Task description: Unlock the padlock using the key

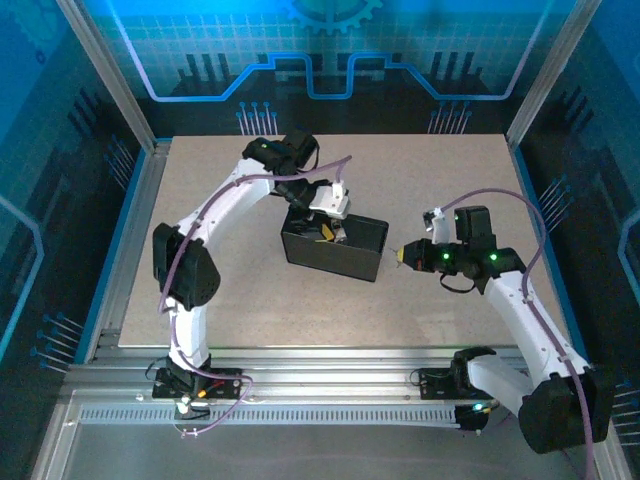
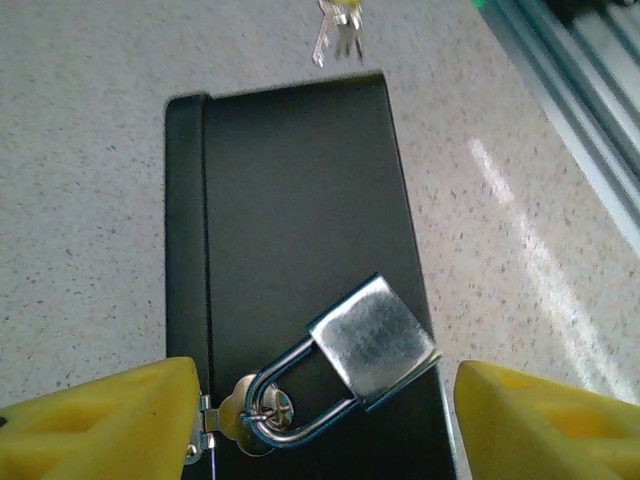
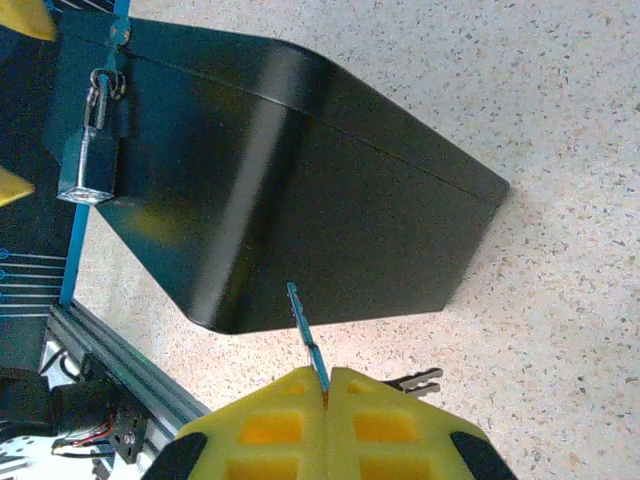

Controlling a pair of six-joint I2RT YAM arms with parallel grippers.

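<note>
The padlock (image 2: 375,340) has a silvery square body, and its shackle runs through the hasp (image 2: 235,420) of a black box (image 2: 300,200). My left gripper (image 2: 325,430) is open, with one yellow finger on each side of the lock and neither touching it. In the right wrist view the padlock (image 3: 85,165) hangs at the box's far left corner. My right gripper (image 3: 325,385) is shut on the key (image 3: 305,325), whose thin blade points at the box wall a short way off. Spare keys (image 3: 415,380) dangle beside its fingers. From above, the right gripper (image 1: 405,255) is just right of the box (image 1: 350,260).
The box sits mid-table on the speckled tabletop (image 1: 450,170). An aluminium rail (image 1: 300,385) runs along the near edge. Metal frame posts and blue panels (image 1: 320,60) enclose the table. The bunch of keys (image 2: 335,35) shows past the box's far end in the left wrist view.
</note>
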